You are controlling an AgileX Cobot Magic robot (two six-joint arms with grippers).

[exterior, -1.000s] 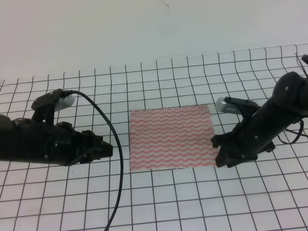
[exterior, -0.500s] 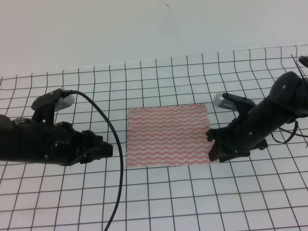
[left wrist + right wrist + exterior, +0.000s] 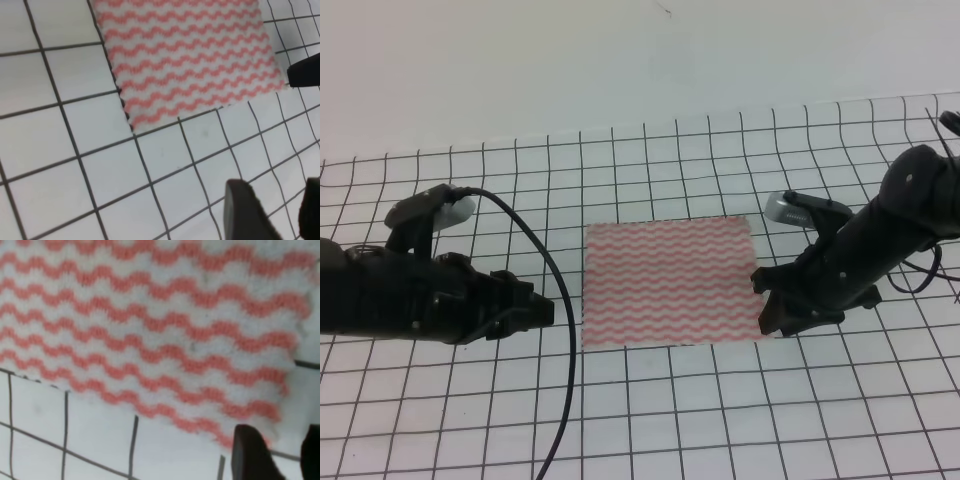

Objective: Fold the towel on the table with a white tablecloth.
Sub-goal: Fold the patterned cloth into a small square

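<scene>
On the left, the left gripper (image 3: 542, 312) hangs low over the surface (image 3: 440, 420), well short of the towel's left edge, a black cable (image 3: 555, 300) looping down in front of it. Its jaws stand apart with nothing between them; the left wrist view shows two dark fingers (image 3: 245, 212) over bare grid squares. In the middle, the towel (image 3: 668, 282) lies flat and fully spread on the white tablecloth (image 3: 650, 170), its pink-red wavy stripes running across and all four corners down (no crease or turned-over edge shows anywhere). To the right, the right gripper (image 3: 775, 310) sits down at the towel's near right corner, touching it or just beside it. In the right wrist view its two dark fingertips (image 3: 250, 455) frame that corner with a gap between them, so the jaws are open and no cloth is pinched. By this reading the fold has not begun: the right arm is placed for a grasp, and gripping, lifting, carrying a side over and laying it flat all remain.
</scene>
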